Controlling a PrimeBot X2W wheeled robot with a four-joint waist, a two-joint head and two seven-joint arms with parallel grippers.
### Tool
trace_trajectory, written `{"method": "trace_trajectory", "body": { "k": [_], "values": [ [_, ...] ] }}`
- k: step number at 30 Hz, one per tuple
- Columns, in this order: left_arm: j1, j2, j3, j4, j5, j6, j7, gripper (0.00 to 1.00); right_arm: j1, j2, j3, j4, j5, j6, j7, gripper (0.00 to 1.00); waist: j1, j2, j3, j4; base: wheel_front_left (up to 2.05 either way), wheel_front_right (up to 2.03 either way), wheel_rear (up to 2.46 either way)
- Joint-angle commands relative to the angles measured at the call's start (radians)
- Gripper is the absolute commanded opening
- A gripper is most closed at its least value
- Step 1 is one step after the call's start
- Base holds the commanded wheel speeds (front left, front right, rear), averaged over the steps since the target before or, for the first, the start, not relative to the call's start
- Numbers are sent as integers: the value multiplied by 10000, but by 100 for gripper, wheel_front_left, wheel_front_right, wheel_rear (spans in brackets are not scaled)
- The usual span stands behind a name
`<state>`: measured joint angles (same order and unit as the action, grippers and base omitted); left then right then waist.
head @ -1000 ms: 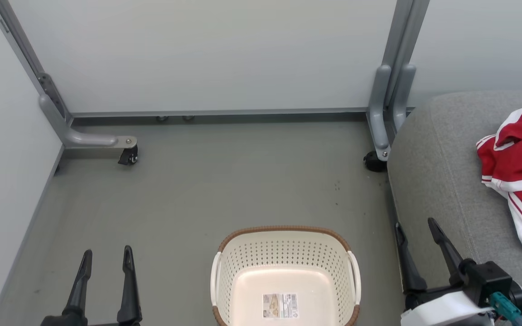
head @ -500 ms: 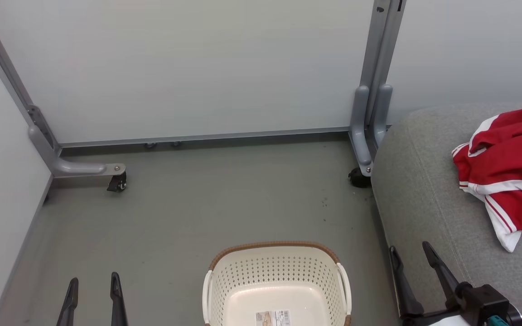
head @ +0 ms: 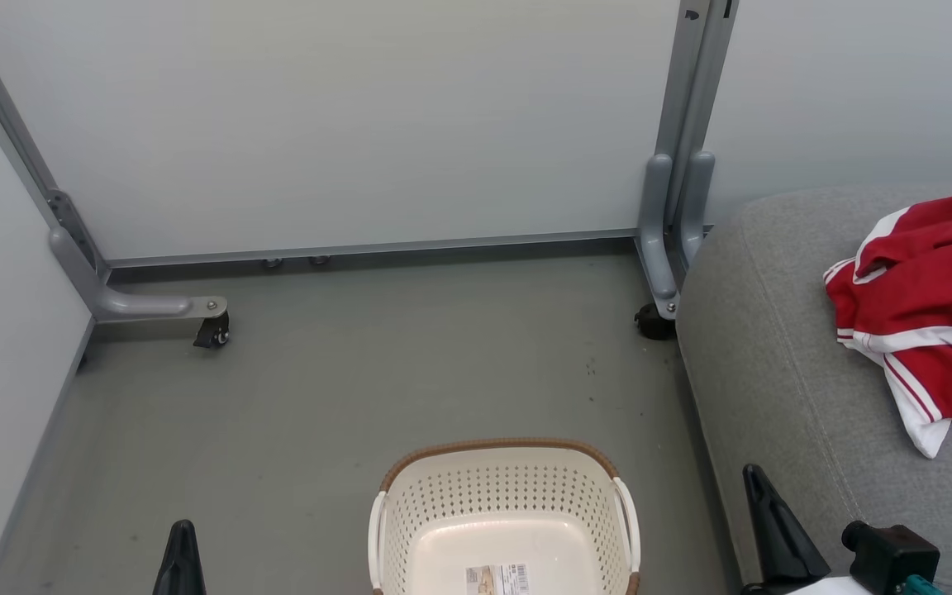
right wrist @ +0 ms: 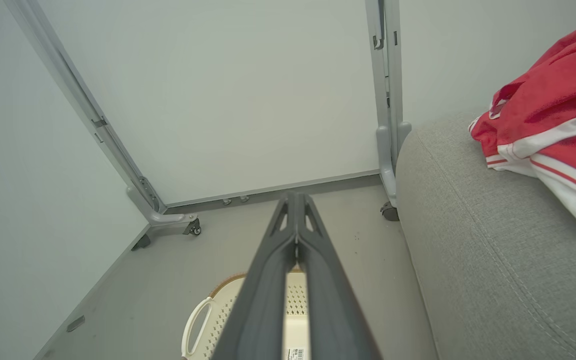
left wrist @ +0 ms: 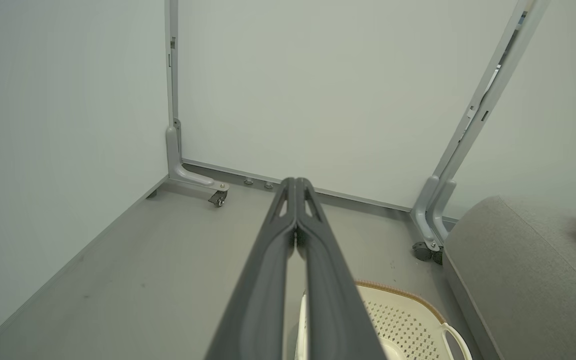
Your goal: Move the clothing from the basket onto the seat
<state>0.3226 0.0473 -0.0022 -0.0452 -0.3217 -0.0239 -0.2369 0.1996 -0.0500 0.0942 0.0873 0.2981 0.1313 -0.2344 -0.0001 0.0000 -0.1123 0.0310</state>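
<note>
Right of the basket (head: 499, 494), up on the seat (head: 773, 388): the clothing (head: 926, 318), a crumpled red heap with white stripes, lying well in from the cushion's rounded edge. I cannot separate two pieces in the heap, as the folds hide any boundary. Likely reason for the placement: it is far enough onto the cushion that nothing hangs toward the floor (head: 344, 388).

Basket stands on the floor, just beside the seat's flank. The visible part of its inside has no fabric, just a printed label (head: 498, 578) on the bottom. Its near end is cut off in the head view, so that part is unchecked.

Left gripper (left wrist: 295, 186): jaws clenched tip to tip with nothing between them, raised left of the basket, pointing toward the wall panel (head: 360, 124) beyond it.

Right gripper (right wrist: 296, 199): jaws likewise pressed together and empty, just right of the basket by the seat's flank.

Both are clear of the fabric, which reads as a parked posture, not a reach.

Judgement: transfer looks done or very nearly so. The remaining check is the basket's hidden near end.
</note>
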Motion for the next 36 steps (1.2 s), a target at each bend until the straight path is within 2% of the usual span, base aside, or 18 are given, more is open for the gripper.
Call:
{"method": "trace_trajectory", "body": {
  "k": [1, 17, 36],
  "values": [
    [-409, 112, 11, -32, -523, -63, 76, 0, -325, -89, -61, -81, 537, -1, 79, 0, 1, 0, 17, -5, 0, 0, 0],
    [-1291, 268, 33, 664, -3347, -308, 633, 0, -936, -225, -284, 267, 3399, -2, 636, 0, 1, 0, 171, -46, 0, 0, 0],
    [-2118, 360, 138, 1235, -6074, -516, 1238, 0, -1519, -313, -578, 597, 6158, -2, 1245, 0, 1, 0, 356, -96, 0, 0, 0]
  ]
}}
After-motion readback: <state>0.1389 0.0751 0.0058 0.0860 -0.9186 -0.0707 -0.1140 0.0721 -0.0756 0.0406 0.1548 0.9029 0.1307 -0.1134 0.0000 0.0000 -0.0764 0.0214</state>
